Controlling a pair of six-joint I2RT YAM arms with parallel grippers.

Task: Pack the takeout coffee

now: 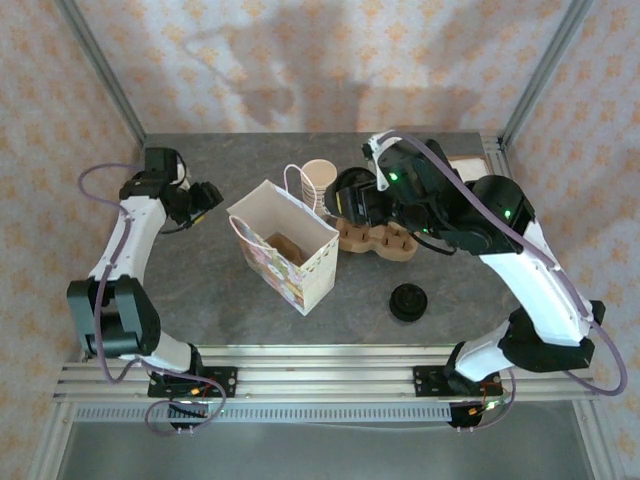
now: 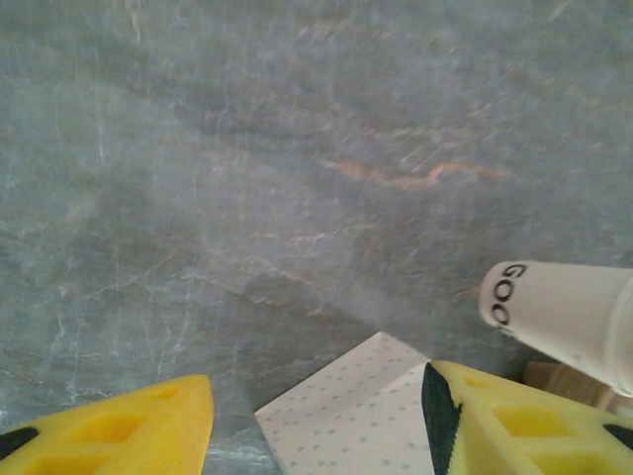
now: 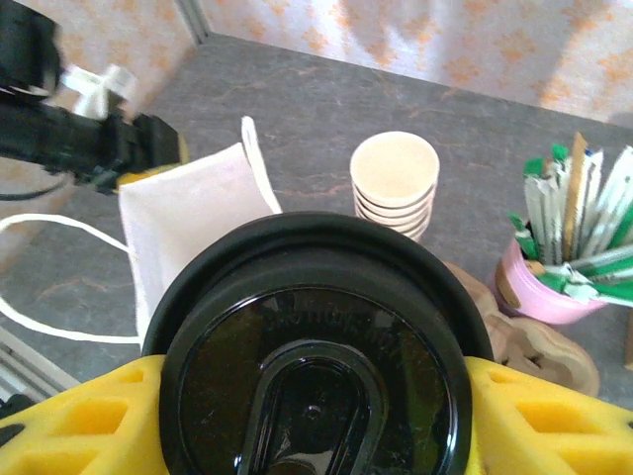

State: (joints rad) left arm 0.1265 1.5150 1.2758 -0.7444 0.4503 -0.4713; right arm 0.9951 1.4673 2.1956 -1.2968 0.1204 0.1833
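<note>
Looking over the grey table, the biggest thing on it is the paper bag. It stands in the middle with its mouth open. The left gripper hangs at ten o'clock from the bag. Its jaws are apart, and a corner of the bag is a little way off from them. They do not touch it. The right gripper is at two o'clock from the bag, squeezing the takeout coffee by its sides. The black lid is on top. The coffee is near the bag's far edge and not inside yet. A stack of cups stands just beside it, at one o'clock from the bag. A loose lid lies at four o'clock.

I think the job now is to put the coffee in. It should stay straight up, come over the middle of the mouth, and go down slowly. It must not bump the stack of cups or the bag's edge. The right gripper should let go only when the cup stands on the bottom.
</note>
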